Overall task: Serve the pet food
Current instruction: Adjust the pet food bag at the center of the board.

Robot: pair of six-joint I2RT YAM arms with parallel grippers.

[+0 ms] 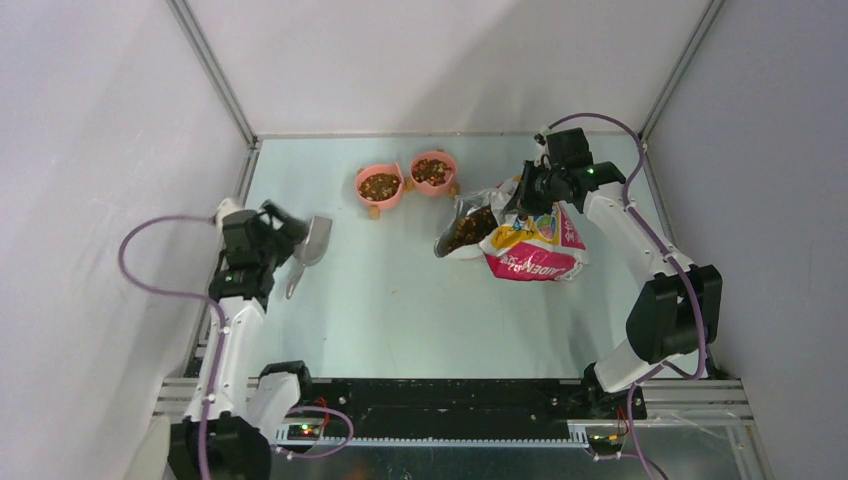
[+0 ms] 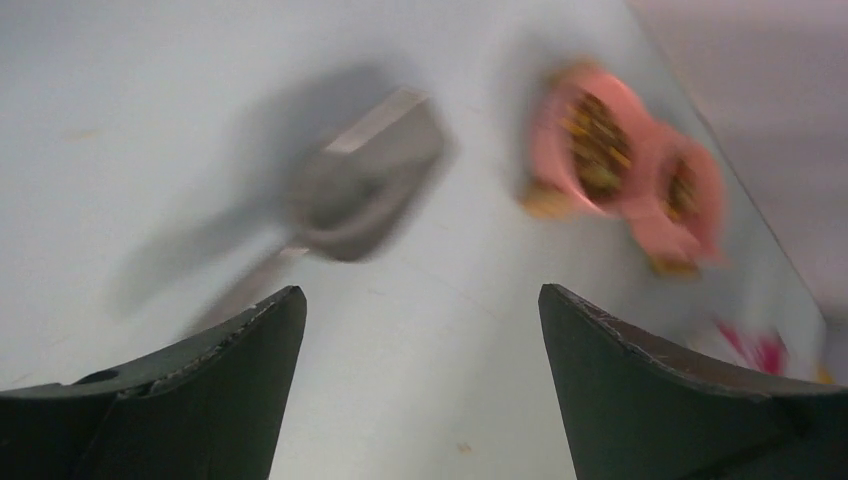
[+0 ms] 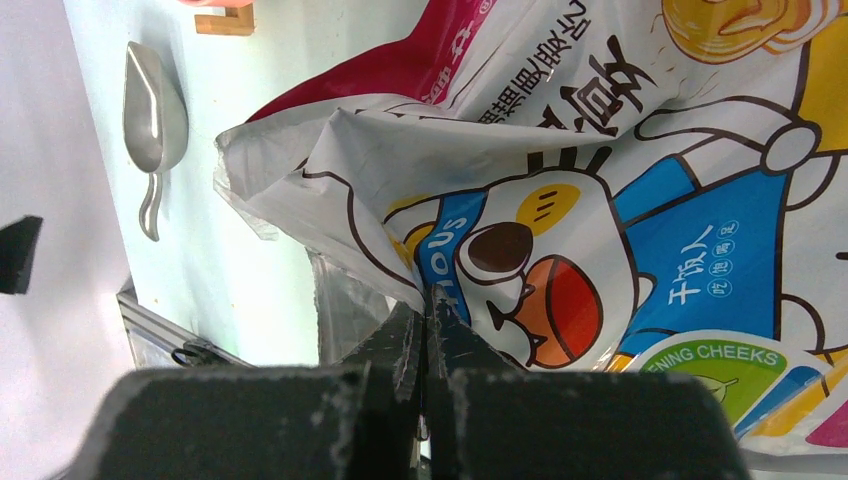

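At far centre of the surface [image 1: 400,300], pet food [image 1: 380,186] sits in 2 pink bowls [image 1: 361,190]; more shows in the open mouth of the bag [image 1: 535,255], lying just right of them. My left hand [image 1: 296,232] is spread wide, gripping nothing, w/ the metal scoop [image 1: 312,243] lying flat just past it. My right hand [image 3: 428,310] is clenched on the bag's top edge.

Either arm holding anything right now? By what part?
Right arm's jaws pinch the printed bag by a fold of its edge beside the open mouth. Left arm's jaws open, empty; scoop lies free.
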